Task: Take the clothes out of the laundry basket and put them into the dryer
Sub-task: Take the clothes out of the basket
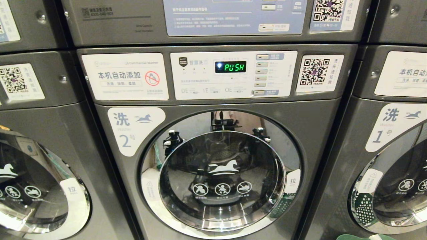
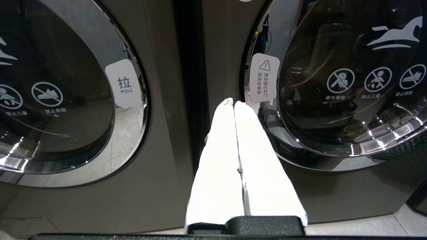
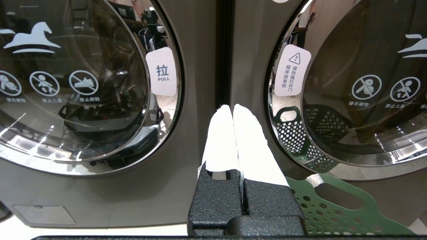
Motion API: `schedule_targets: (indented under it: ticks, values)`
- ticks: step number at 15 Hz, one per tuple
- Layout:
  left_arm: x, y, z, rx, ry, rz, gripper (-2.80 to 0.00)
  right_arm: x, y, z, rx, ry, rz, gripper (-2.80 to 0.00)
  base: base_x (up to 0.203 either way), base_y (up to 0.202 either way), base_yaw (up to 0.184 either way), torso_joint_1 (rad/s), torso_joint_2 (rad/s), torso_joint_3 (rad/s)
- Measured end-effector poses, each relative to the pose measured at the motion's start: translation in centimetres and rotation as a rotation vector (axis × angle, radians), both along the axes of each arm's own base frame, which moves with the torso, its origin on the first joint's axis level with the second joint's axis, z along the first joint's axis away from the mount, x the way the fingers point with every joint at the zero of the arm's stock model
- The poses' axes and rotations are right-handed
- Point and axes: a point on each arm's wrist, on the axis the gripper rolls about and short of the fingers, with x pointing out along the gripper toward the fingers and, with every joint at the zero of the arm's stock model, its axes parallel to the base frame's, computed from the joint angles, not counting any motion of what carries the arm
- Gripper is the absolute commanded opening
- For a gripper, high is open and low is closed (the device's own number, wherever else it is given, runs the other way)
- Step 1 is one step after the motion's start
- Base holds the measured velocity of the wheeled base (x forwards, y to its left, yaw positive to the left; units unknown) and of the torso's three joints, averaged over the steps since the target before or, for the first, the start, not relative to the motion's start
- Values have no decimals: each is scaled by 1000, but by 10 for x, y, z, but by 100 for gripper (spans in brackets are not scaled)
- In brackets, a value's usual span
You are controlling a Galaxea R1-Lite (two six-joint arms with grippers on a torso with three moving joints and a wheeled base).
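Observation:
A grey front-loading machine (image 1: 320, 133) marked 2 and labelled as a washer faces me, its round glass door (image 1: 220, 173) closed. My left gripper (image 2: 233, 101) is shut and empty, its white fingers pointing at the seam left of that door. My right gripper (image 3: 232, 106) is also shut and empty, pointing at the seam right of it. The green perforated laundry basket (image 3: 333, 206) stands on the floor just right of the right gripper. A sliver of its rim (image 1: 360, 237) shows in the head view. The clothes are out of view. Neither arm shows in the head view.
Identical machines stand on either side (image 1: 40, 186) (image 1: 393, 180), doors closed. A white pull tab (image 3: 162, 71) sits on the right edge of the middle door. A stacked unit above shows only its control panel (image 1: 233, 16). The display (image 1: 231, 67) reads PUSH. Pale floor (image 2: 383, 226) runs along the base.

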Motion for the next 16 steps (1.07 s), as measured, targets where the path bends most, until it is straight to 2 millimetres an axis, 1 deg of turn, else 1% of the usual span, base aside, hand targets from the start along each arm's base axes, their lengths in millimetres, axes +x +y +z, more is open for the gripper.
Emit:
schedule_targets:
  ticks: [16]
  values:
    - [0,0,0,0,-1,1,-280,0,0,0,-5,2,-1,-280,0,0,0,0,0,0]
